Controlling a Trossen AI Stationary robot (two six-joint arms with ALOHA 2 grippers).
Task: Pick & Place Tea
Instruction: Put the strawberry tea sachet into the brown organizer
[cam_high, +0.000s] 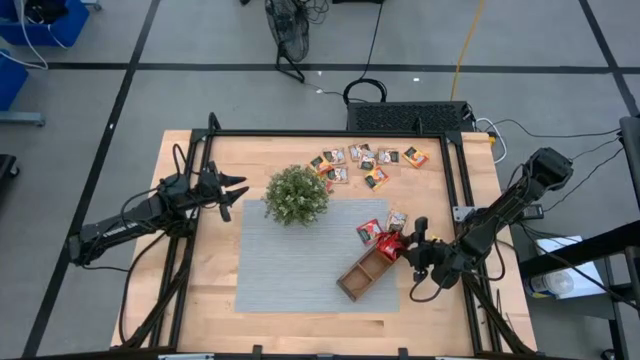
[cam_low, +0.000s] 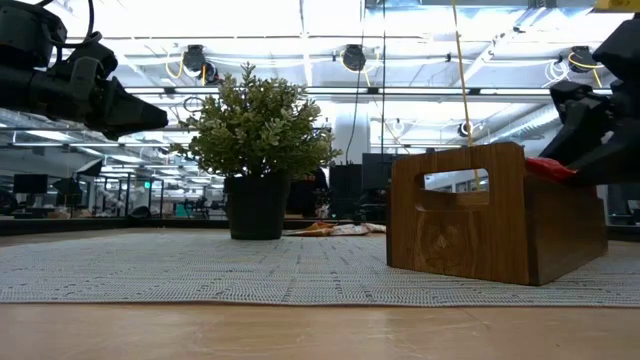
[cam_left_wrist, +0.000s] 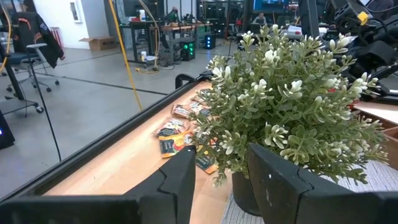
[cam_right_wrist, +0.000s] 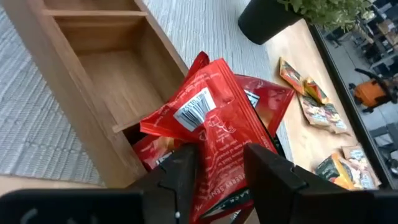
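The brown wooden tray (cam_high: 362, 275) lies slantwise on the grey mat (cam_high: 290, 260). Its end compartment nearest my right arm holds several red tea sachets (cam_right_wrist: 211, 118), piled and sticking up above the rim. My right gripper (cam_right_wrist: 222, 149) hangs just over that pile, slanting down from the table's right, its fingers apart with the top sachet's face showing between them. One more sachet lies on the mat beside the tray, another mostly on the wood at the mat's right edge, and several (cam_high: 365, 160) on the wood near the far edge. My left gripper (cam_high: 232, 190) waits open in the air left of the plant (cam_high: 296, 195). My right gripper's fingers (cam_right_wrist: 180, 171) stand apart on either side of the lower part of the top red sachet (cam_right_wrist: 217, 140), which leans on the other sachets in the tray's end compartment. Whether the fingers touch it, I cannot tell.
The potted plant (cam_low: 258, 150) stands on the mat's far left corner, close in front of my left gripper (cam_left_wrist: 221, 168). The tray's other two compartments (cam_right_wrist: 118, 81) show bare wood. A black frame (cam_high: 455, 160) runs round the table's edges.
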